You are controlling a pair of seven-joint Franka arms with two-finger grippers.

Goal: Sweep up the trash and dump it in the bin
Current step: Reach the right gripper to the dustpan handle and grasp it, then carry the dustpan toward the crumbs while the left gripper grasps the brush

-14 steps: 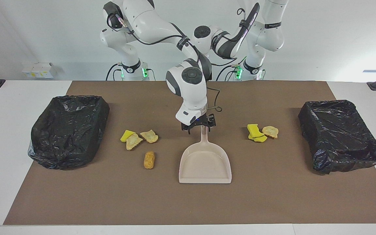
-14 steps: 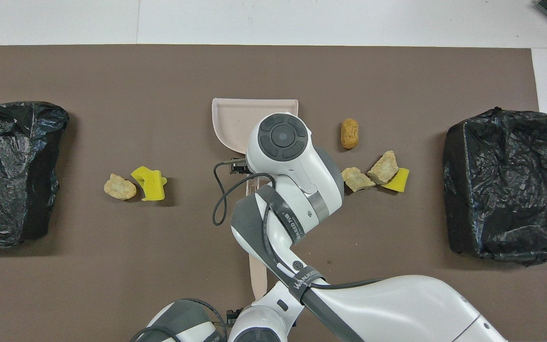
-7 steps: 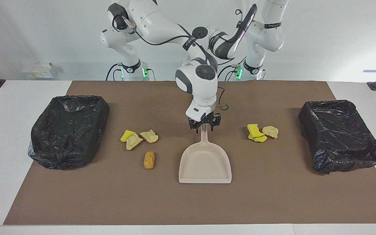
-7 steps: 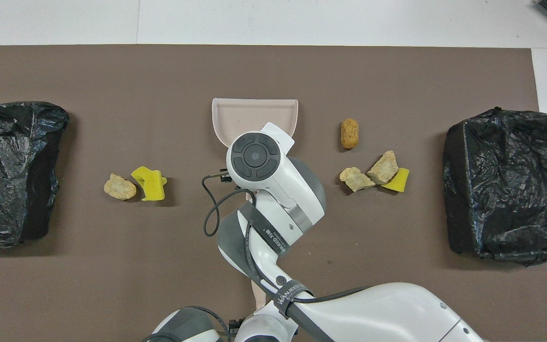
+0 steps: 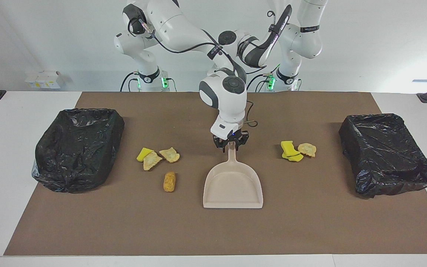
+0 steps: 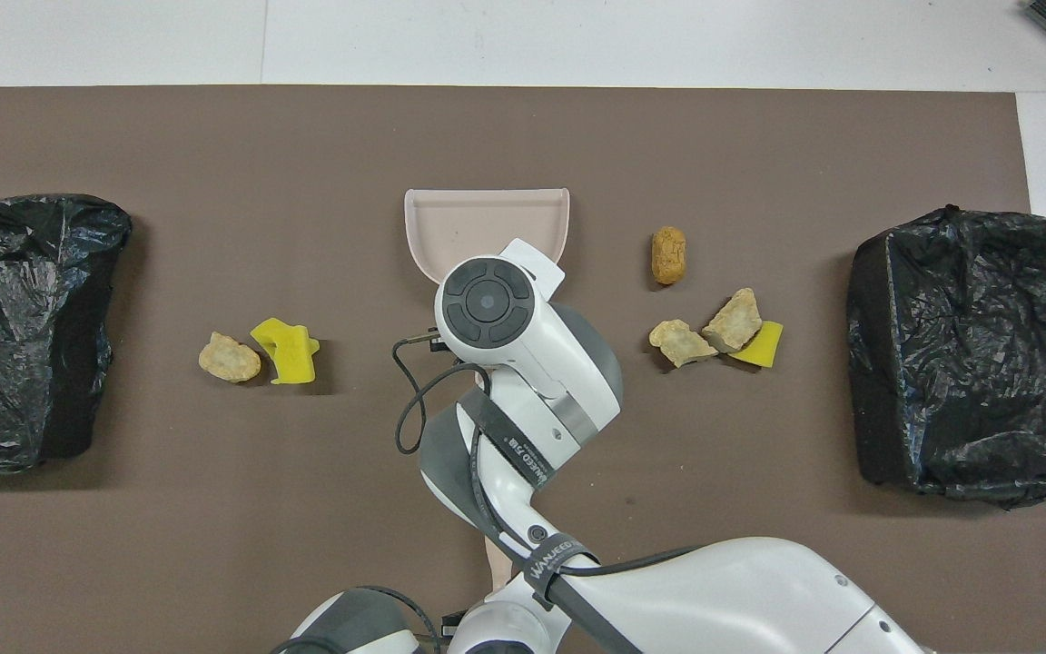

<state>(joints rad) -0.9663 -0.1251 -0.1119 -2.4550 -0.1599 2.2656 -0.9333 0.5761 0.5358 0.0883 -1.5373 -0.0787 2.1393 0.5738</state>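
The beige dustpan (image 5: pixel 232 185) lies flat mid-table, its handle pointing toward the robots. My right gripper (image 5: pixel 230 146) is down at the pan end of the handle, its fingers drawn in against it. In the overhead view the right wrist covers that grip, and only the dustpan's mouth (image 6: pixel 487 213) shows. Trash (image 5: pixel 169 181) lies in a group of several scraps toward the right arm's end. Two more scraps of trash (image 5: pixel 297 150) lie toward the left arm's end. A black-lined bin (image 5: pixel 78 148) stands at the right arm's end and another bin (image 5: pixel 387 154) at the left arm's. My left gripper is hidden under the arms.
A beige handle end (image 6: pixel 498 568) pokes out from under the right arm, close to the robots, beside the left arm's wrist (image 6: pixel 350 627). A brown mat (image 5: pixel 310 226) covers the table under everything.
The right gripper has shifted along the dustpan's handle toward its end, and its fingers have closed in on it. Dustpan and scraps have not moved.
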